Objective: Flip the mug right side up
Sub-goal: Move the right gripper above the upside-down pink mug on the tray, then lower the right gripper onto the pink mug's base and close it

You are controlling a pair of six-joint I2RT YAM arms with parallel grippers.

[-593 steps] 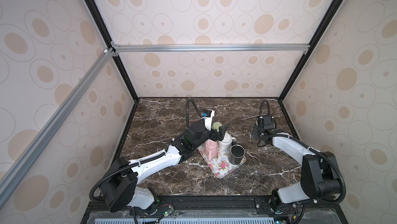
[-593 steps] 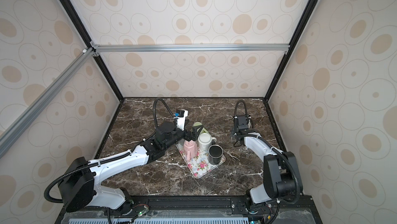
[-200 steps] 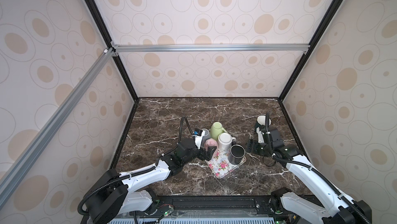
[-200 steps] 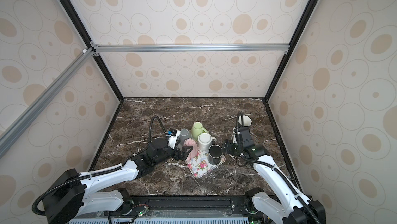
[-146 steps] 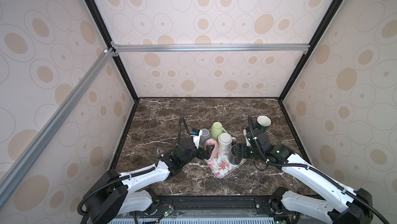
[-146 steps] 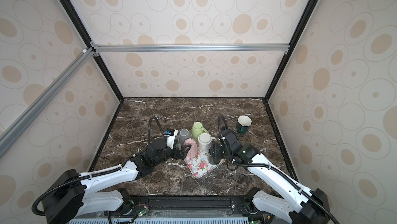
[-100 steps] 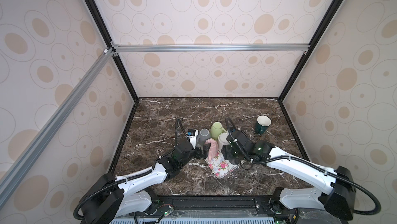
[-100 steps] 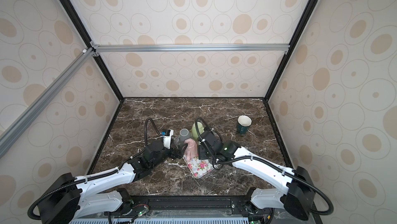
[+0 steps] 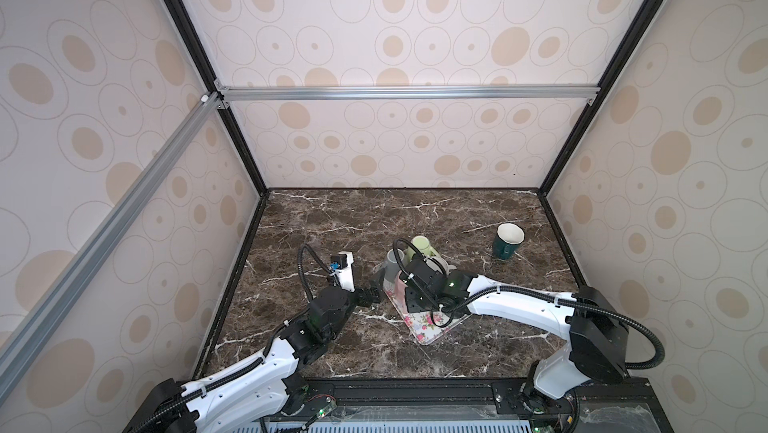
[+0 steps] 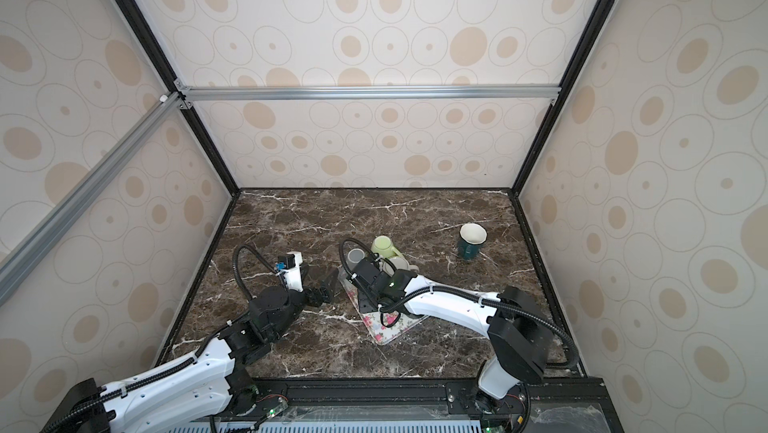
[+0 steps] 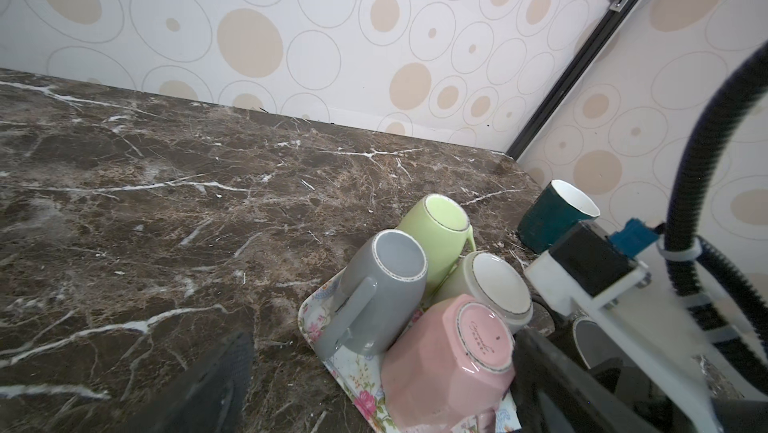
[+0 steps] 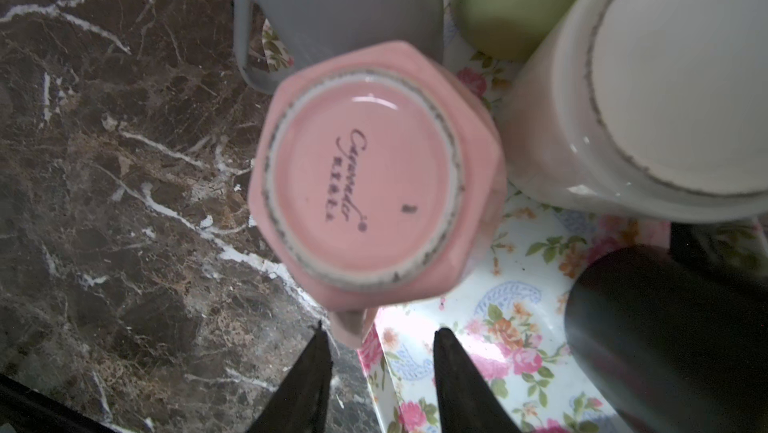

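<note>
Left gripper (image 9: 370, 294) gapes wide over the marble table (image 9: 332, 223), just beside the floral tray (image 9: 428, 333). Right gripper (image 12: 380, 331) hangs above the tray, claw narrow, tips either side of the handle of the pink mug (image 12: 365, 165), which stands bottom-up on the tray. Beyond it are a grey mug (image 11: 386, 285) and a green mug (image 11: 440, 231); farther off, well apart, a teal cup (image 9: 506, 242) stands upright

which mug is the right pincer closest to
The pink mug, faceted and base up with a printed mark on it; its handle lies right at the tips of the right pincer.
</note>
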